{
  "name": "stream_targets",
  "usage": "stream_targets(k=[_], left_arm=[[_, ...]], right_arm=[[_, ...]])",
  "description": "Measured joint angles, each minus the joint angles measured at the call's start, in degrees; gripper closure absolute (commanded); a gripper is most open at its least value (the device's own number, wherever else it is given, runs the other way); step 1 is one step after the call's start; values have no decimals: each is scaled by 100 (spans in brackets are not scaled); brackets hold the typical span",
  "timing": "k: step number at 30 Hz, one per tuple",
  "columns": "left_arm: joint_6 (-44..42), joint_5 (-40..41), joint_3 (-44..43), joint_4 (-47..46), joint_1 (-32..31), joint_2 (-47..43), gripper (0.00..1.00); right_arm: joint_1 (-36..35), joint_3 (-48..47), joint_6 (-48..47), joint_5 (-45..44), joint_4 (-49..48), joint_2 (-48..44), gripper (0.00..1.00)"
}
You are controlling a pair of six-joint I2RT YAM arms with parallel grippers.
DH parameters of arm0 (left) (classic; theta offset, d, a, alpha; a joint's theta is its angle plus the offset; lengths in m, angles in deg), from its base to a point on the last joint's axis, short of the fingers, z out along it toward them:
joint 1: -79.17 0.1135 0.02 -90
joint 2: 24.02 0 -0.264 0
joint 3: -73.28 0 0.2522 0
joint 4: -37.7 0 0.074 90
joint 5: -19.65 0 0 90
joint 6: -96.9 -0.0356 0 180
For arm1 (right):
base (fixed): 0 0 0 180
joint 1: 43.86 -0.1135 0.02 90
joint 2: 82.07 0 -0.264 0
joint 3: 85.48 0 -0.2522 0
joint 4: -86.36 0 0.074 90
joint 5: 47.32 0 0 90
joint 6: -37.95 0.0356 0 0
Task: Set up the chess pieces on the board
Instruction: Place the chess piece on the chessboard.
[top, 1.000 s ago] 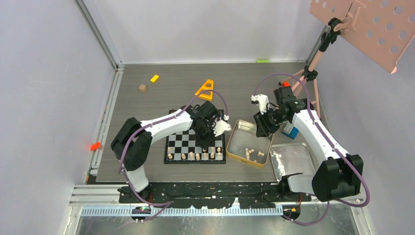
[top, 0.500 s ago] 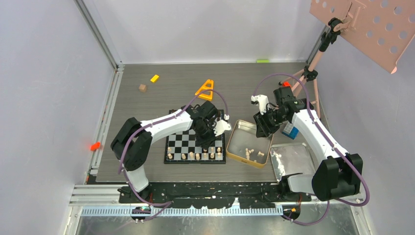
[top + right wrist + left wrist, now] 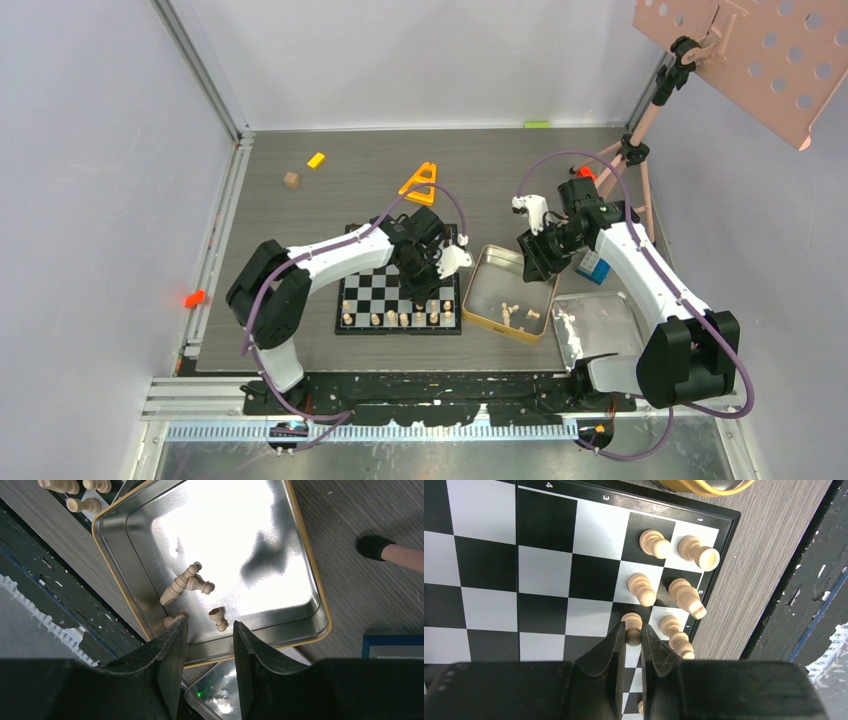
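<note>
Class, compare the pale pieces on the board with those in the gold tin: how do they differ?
The board pieces stand upright in rows on the board; the tin pieces lie on their sides, scattered in the gold tin. The left gripper pinches one of the board pieces; the right gripper hangs open above the tin pieces, holding none. Both sets are pale turned wood.

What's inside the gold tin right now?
Four pale chess pieces lie loose in the gold tin; one is partly hidden by a finger of the right gripper.

Pale matt wooden chess pieces (image 3: 642, 589), smooth board (image 3: 544, 580), shiny metal tin (image 3: 250, 540)
</note>
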Motion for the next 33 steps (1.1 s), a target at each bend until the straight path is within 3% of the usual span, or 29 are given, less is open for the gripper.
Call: stream_targets(k=[7,16,25,33], left_arm=[[0,-2,0,-2,0,0,79],[42,81,46,-37,0,-57,52],[37,160,28,-125,114,-695,38],[-11,127,-621,186,457,-822,34]], right_arm=[[0,0,-11,0,2,2,55],[0,0,-11,0,37,2,52],[0,0,-50,-120,210,85,49],[-92,-48,-120,-643,68,562,47]])
